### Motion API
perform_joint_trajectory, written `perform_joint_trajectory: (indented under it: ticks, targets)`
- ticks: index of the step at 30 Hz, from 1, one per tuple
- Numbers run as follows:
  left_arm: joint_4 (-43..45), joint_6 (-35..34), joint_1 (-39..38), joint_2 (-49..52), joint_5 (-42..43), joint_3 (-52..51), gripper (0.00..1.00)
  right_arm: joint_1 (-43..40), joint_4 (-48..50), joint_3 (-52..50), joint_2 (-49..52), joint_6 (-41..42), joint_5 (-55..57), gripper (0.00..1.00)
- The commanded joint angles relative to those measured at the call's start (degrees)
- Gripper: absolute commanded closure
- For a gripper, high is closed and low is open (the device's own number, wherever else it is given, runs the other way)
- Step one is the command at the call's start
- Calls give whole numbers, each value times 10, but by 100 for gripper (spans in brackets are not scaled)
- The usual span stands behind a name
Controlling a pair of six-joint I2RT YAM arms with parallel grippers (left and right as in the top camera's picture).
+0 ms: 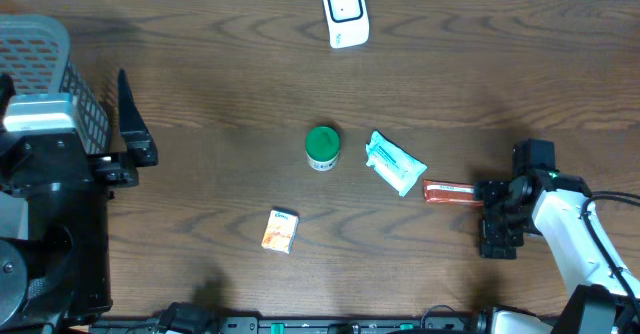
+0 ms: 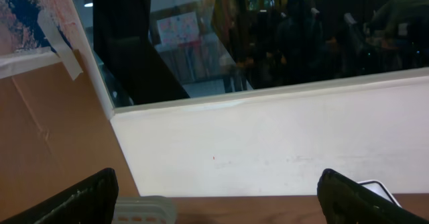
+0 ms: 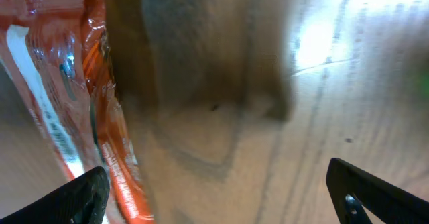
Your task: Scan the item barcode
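The white barcode scanner (image 1: pixel 345 12) stands at the far edge of the table, and a corner of it shows in the left wrist view (image 2: pixel 377 188). Several items lie mid-table: a green-lidded jar (image 1: pixel 322 147), a pale wipes packet (image 1: pixel 394 162), a small orange box (image 1: pixel 280 230) and a red-orange wrapper (image 1: pixel 448 191). My right gripper (image 1: pixel 495 217) is open just right of the wrapper, low over the wood. In the right wrist view the wrapper (image 3: pixel 87 117) lies beside the left finger, not between the jaws. My left gripper (image 2: pixel 214 200) is open and empty at the left, facing the far wall.
A grey slotted basket (image 1: pixel 45 59) sits at the far left, with its rim (image 2: pixel 144 209) just inside my left finger. A white wall (image 2: pixel 281 150) runs behind the table. Bare wood lies between the items and the scanner.
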Motion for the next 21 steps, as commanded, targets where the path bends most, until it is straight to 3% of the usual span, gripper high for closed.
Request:
perform_joint_trajectory:
  ticks: [1, 6, 12, 16, 21]
  targets:
    - [5, -9, 0, -3, 7, -1, 5, -9, 7, 9, -5, 26, 17, 1]
    - [5, -9, 0, -3, 7, -1, 5, -9, 20, 9, -5, -2, 42, 1]
    - [5, -9, 0, -3, 7, -2, 5, -9, 109, 10, -5, -139, -63, 1]
    - [5, -9, 0, -3, 7, -2, 5, -9, 169, 19, -7, -280, -160, 1]
    - [5, -9, 0, -3, 7, -2, 5, -9, 144, 89, -44, -414, -196, 1]
